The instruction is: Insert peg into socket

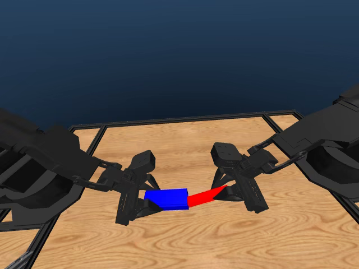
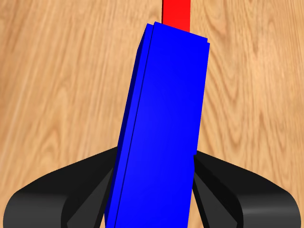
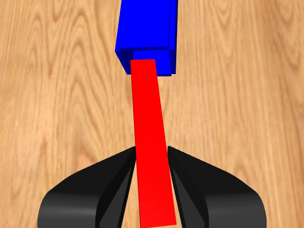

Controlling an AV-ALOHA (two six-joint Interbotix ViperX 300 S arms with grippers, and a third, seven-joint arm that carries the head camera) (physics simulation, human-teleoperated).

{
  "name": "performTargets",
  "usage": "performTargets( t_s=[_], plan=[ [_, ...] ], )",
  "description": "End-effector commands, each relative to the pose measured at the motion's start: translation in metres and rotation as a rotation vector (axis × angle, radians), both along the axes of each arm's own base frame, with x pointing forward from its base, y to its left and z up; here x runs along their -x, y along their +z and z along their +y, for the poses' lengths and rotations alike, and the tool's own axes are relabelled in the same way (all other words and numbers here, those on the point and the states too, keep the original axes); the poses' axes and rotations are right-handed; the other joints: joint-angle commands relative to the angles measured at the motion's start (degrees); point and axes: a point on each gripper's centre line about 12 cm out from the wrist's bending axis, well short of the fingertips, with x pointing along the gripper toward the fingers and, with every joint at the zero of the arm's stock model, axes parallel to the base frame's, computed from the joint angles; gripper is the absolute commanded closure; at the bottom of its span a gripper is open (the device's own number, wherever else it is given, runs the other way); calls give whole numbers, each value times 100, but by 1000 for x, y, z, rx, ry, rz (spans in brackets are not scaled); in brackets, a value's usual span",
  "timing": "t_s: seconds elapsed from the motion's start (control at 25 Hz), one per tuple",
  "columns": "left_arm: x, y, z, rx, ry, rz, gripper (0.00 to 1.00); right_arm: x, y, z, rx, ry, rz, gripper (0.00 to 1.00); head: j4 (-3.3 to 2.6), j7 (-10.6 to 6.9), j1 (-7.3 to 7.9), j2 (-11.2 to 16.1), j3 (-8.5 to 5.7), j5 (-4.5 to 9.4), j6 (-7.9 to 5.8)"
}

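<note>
Held above the desk (image 1: pixel 185 246), the left gripper (image 1: pixel 136 203) clamps the socket (image 1: pixel 166 198) as the right gripper (image 1: pixel 240 189), gripping the peg (image 1: pixel 205 196), meets its mouth; insertion appears underway, needing a straight push.

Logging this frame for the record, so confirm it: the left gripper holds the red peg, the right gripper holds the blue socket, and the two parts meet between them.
The holds are swapped. In the head view the left gripper has its jaws shut on the blue socket, and the right gripper holds the red peg. Both wrist views agree. The parts do meet between them.
</note>
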Motion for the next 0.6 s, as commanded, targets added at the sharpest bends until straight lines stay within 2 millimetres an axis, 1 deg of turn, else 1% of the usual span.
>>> performTargets(
  t_s=[0.04,0.12,0.16,0.2,0.24,0.28,0.32,0.36,0.4,0.44,0.48,0.52,0.56,0.6],
  plan=[
    [-22,20,-12,9,-31,-130,100,-20,19,-21,-15,-66,-79,100,6,5,18,7,-78,-57,-6],
    [-24,20,-12,10,-32,-130,100,-22,19,-25,-13,-77,-75,100,7,6,25,11,-81,-60,-9],
    [-24,19,-12,7,-33,-128,100,-24,24,-25,-11,-75,-87,100,6,4,25,15,-86,-61,-12],
    [-24,19,-13,13,-29,-131,100,-23,20,-27,-4,-77,-68,100,6,-3,26,19,-88,-61,-11],
    [-22,18,-14,17,-30,-127,100,-27,29,-28,-7,-80,-96,100,5,-5,27,23,-88,-64,-15],
    [-23,15,-12,13,-25,-119,100,-27,22,-30,-2,-84,-72,100,6,-11,30,29,-92,-63,-14],
    [-26,17,-12,15,-22,-133,100,-29,27,-34,3,-86,-96,100,6,-13,34,36,-97,-61,-17],
    [-28,18,-12,15,-22,-138,100,-34,22,-31,-8,-89,-96,100,7,-18,40,40,-98,-66,-19],
    [-28,16,-12,12,-25,-133,100,-34,17,-31,-7,-87,-90,100,8,-15,47,48,-99,-75,-22],
    [-31,19,-11,15,-18,-148,100,-43,21,-30,-16,-89,-124,100,11,-12,55,55,-106,-71,-19],
    [-31,19,-10,13,-17,-150,100,-45,17,-34,-21,-102,-119,100,12,-13,60,61,-108,-79,-18],
    [-32,19,-9,10,-16,-156,100,-52,17,-31,-29,-97,-145,100,14,-9,69,68,-109,-84,-18],
    [-32,19,-9,9,-16,-152,100,-55,16,-31,-29,-96,-150,100,17,-3,75,72,-114,-79,-14],
    [-33,21,-9,11,-18,-162,100,-54,11,-31,-25,-95,-134,100,18,-4,77,74,-114,-81,-13]
  ],
)
